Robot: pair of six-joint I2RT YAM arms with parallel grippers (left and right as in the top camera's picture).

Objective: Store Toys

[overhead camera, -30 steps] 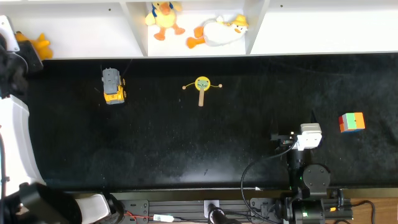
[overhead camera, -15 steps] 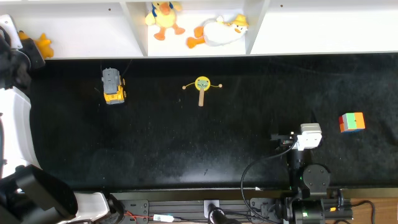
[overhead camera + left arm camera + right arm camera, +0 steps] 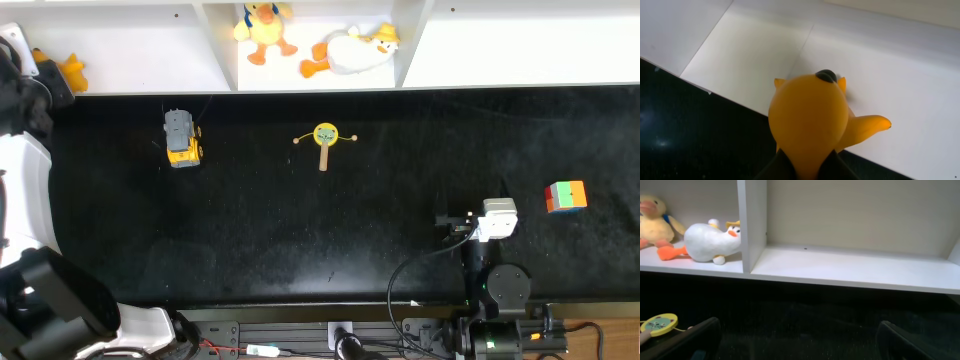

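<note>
Holding, in my left end effector (image 3: 807, 169): one orange toy (image 3: 810, 122), clamped between my fingers, at the shelf's (image 3: 900, 75) front lip, 10 o'clock of the counter (image 3: 300, 230). My right end effector (image 3: 800, 347): fingers spread wide, at 4 o'clock. On counter: truck (image 3: 181, 137) at 10 o'clock, cube (image 3: 565, 196) at 3 o'clock.

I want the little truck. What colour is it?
The truck is grey above, yellow below; top view shows it best.

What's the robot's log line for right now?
left claw: shut on orange toy at left shelf bay | right claw: open | on mat: toy truck, rattle, colour cube
</note>
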